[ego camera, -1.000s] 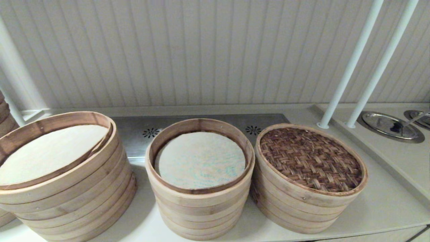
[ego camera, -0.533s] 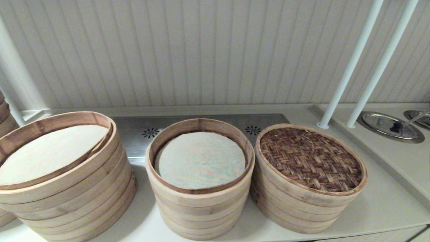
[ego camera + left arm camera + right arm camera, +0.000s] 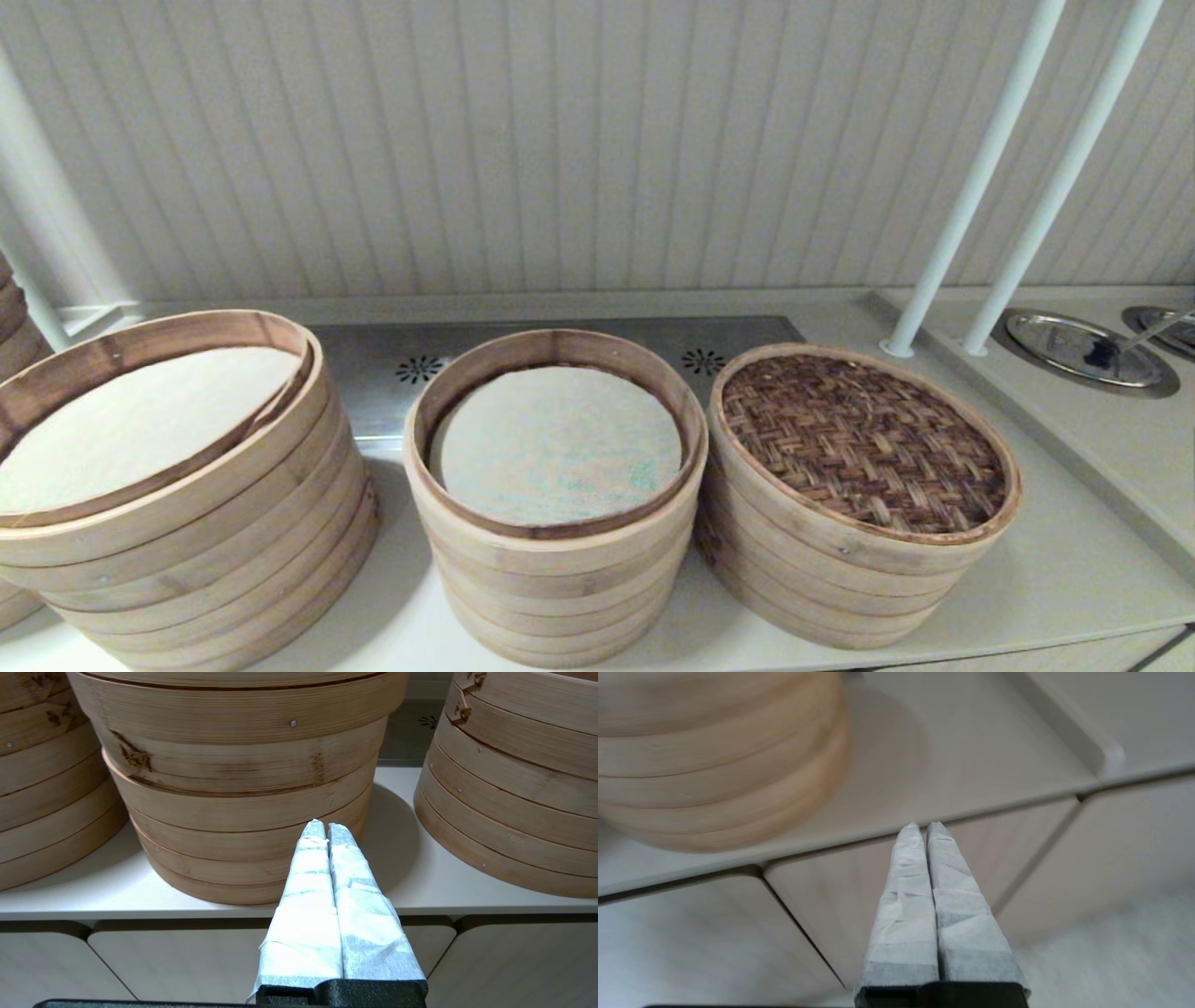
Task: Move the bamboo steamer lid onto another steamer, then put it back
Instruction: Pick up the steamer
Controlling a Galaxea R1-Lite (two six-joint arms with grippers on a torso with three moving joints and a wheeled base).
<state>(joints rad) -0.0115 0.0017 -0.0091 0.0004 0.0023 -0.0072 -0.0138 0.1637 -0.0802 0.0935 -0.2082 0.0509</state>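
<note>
Covering rightmost steamer [image 3: 822,597], bamboo steamer lid [image 3: 864,443], liner hidden

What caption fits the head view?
Woven bamboo steamer lid sits on the rightmost of three bamboo steamer stacks on a counter.

three steamer stacks [image 3: 551,504], one woven lid [image 3: 864,439], two white poles [image 3: 971,187], two claws [image 3: 327,828]

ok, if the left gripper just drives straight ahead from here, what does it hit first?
Likely the lower rings of the left steamer: the shut left gripper points at its side wall, low above the counter. Depth is unclear.
</note>
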